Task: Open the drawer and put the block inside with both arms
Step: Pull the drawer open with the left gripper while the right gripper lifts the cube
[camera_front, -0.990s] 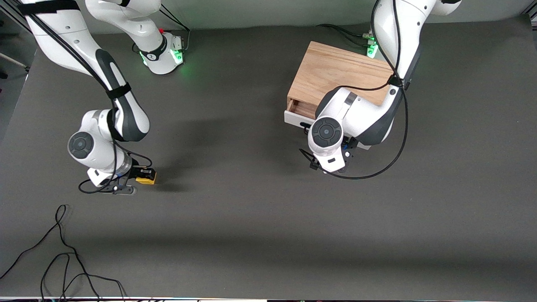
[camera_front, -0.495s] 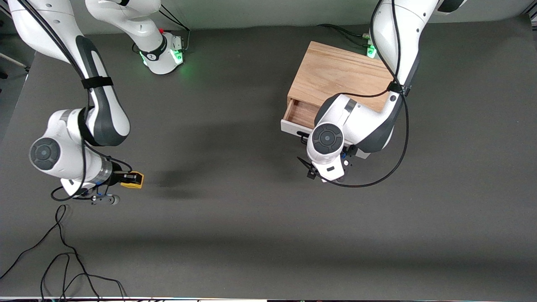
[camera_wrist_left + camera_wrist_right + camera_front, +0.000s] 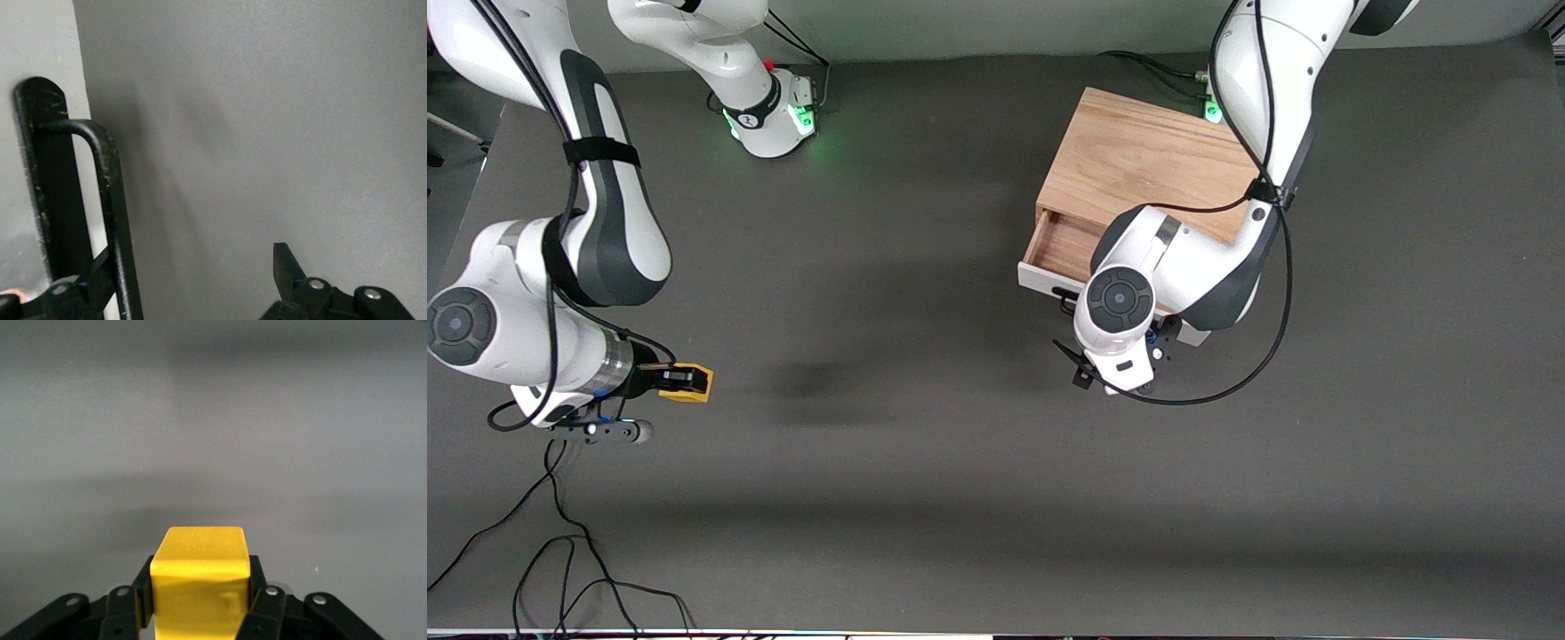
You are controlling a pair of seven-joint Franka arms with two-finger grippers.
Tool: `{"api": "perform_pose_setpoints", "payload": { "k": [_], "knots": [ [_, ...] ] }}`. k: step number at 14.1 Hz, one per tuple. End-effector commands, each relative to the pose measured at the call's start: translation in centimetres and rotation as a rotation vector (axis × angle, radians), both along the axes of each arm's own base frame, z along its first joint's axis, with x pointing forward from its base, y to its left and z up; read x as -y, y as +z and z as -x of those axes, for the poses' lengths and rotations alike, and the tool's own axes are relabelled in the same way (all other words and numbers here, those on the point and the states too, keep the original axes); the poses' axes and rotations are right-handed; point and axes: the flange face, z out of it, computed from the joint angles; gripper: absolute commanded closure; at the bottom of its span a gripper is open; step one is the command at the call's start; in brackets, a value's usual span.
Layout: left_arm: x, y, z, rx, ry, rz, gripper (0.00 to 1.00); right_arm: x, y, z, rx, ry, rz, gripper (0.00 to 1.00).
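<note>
Pinched in the right claw (image 3: 683,380): the block (image 3: 703,392), yellow, squeezed between the two black fingers from either side. Held up in the air over bare worktop (image 3: 925,498) toward the right arm's end, well apart from the drawer. Seen from the right wrist view as a clean yellow cube (image 3: 200,573) with a finger pressed flat to each side face and only grey worktop beneath.

At the left arm's end: the oak box (image 3: 1147,160), with the drawer (image 3: 1040,276) slid partway out toward the front camera. Shows a strip of wooden floor between the white front panel and the box's edge. Mostly covered from above by the left arm's wrist.

Down at the drawer's front: the left claw (image 3: 177,280), spread, not pressed together. Has the black bar handle (image 3: 113,200) standing between its fingers, close against one finger and well clear of the other (image 3: 285,263). Cannot tell whether that near finger actually touches the bar. Handle scuffed, mounted on the white panel, which fills one edge of the left wrist view.

Near the front camera, at the right arm's end: loose black cables (image 3: 560,551) curling over the worktop, apart from everything else.
</note>
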Motion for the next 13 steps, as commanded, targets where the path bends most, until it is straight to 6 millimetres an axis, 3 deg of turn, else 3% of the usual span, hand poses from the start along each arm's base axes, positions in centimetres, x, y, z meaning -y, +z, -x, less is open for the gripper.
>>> {"api": "perform_pose_setpoints", "payload": {
  "k": [1, 5, 10, 13],
  "knots": [
    [1.0, 0.0, -1.6, 0.035, -0.012, 0.026, 0.0, -1.7, 4.6, -0.3, -0.015, 0.002, 0.013, 0.72],
    [1.5, 0.5, -2.4, 0.094, -0.007, 0.064, 0.0, -3.4, 8.2, -0.1, -0.019, -0.027, 0.003, 0.72],
    [1.9, 1.3, -3.1, 0.148, -0.003, 0.099, 0.0, -6.8, 9.2, 0.7, -0.008, -0.043, -0.015, 0.72],
    [2.1, 1.1, -3.4, 0.172, -0.001, 0.114, 0.0, -7.0, 9.1, 0.7, -0.008, -0.042, -0.018, 0.72]
  ]
}}
